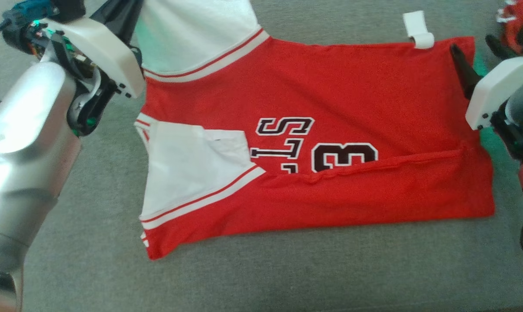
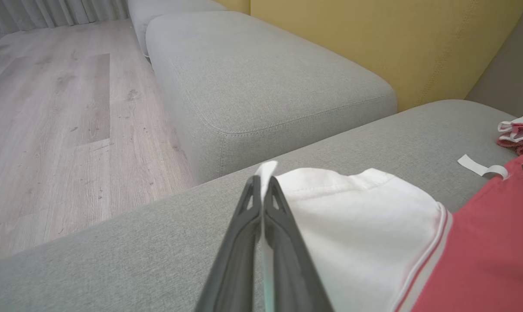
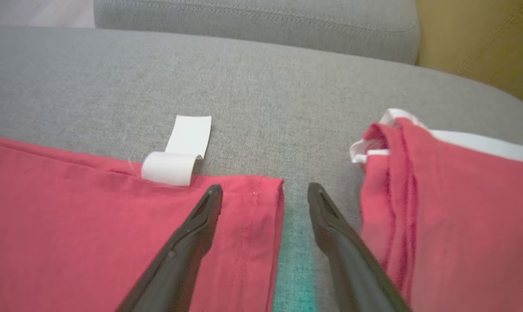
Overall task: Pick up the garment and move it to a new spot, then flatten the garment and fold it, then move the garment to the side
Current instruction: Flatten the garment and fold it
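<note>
The garment (image 1: 330,86) is a red jersey with white sleeves and black-and-white lettering, lying spread on the grey sofa cushion (image 1: 287,277) with its near edge folded over. My left gripper (image 2: 262,180) is shut on the edge of the far white sleeve (image 2: 365,225), which is lifted a little at the jersey's left end. My right gripper (image 3: 265,190) stands open at the jersey's far right corner (image 3: 252,208). One finger is over the red hem and the other over bare cushion. In the head view the right gripper (image 1: 475,47) sits at that same corner.
A white label tag (image 1: 418,28) sticks out from the jersey's far edge. Another red-and-white cloth (image 3: 439,208) is bunched just right of my right gripper. A second grey cushion (image 2: 265,73), a yellow backrest (image 2: 374,39) and wooden floor (image 2: 49,130) lie beyond.
</note>
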Available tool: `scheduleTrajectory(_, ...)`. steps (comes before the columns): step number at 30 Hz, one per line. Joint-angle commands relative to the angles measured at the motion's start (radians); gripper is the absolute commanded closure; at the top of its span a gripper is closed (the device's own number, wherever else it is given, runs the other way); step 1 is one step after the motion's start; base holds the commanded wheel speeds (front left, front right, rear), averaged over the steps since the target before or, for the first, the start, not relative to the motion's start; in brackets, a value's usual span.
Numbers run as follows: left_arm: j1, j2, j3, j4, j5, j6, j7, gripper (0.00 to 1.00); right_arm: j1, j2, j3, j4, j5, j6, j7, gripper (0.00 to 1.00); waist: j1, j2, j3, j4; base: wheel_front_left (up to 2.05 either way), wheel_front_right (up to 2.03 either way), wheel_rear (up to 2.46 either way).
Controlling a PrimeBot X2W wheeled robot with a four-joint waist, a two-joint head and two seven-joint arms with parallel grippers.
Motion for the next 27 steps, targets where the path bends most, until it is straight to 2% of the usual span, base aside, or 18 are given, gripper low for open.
scheduleTrajectory(1, -0.027, 0.043, 0.032, -0.040, -0.010, 0.006, -0.005, 1.00, -0.029, -0.023, 0.010, -0.006, 0.004, -0.001, 0.007, 0.00, 0.0001, 0.0000, 0.004, 0.023, 0.00, 0.00, 0.00)
scheduleTrajectory(8, -0.014, 0.045, 0.021, -0.092, -0.013, 0.014, 0.012, 1.00, -0.069, -0.034, 0.023, 0.094, 0.006, -0.001, 0.030, 0.00, 0.0001, 0.0000, 0.021, 0.052, 0.00, 0.00, 0.00)
scheduleTrajectory(14, -0.013, 0.041, 0.014, -0.112, -0.014, 0.022, 0.020, 1.00, -0.103, -0.036, 0.075, 0.154, 0.023, -0.001, 0.035, 0.00, 0.0001, 0.0000, 0.036, 0.061, 0.00, 0.00, 0.00)
scheduleTrajectory(15, -0.015, 0.042, 0.013, -0.111, -0.012, 0.023, 0.021, 1.00, -0.109, -0.037, 0.085, 0.161, 0.030, -0.001, 0.038, 0.40, 0.0001, 0.0000, 0.038, 0.061, 0.00, 0.00, 0.00)
scheduleTrajectory(16, -0.017, 0.045, 0.014, -0.109, -0.010, 0.026, 0.020, 1.00, -0.116, -0.039, 0.095, 0.166, 0.036, -0.001, 0.036, 1.00, 0.0001, 0.0000, 0.039, 0.060, 0.00, 0.00, 0.00)
scheduleTrajectory(21, -0.026, 0.060, 0.031, -0.081, -0.009, 0.045, 0.000, 1.00, -0.165, -0.042, 0.111, 0.162, 0.061, -0.001, -0.041, 1.00, 0.0001, 0.0000, 0.040, 0.046, 0.00, 0.00, 0.00)
scheduleTrajectory(27, -0.073, 0.083, 0.072, -0.020, 0.011, 0.082, -0.071, 1.00, -0.236, -0.020, 0.117, 0.141, 0.126, -0.001, -0.128, 1.00, 0.0001, 0.0000, 0.049, 0.011, 0.00, 0.00, 0.00)
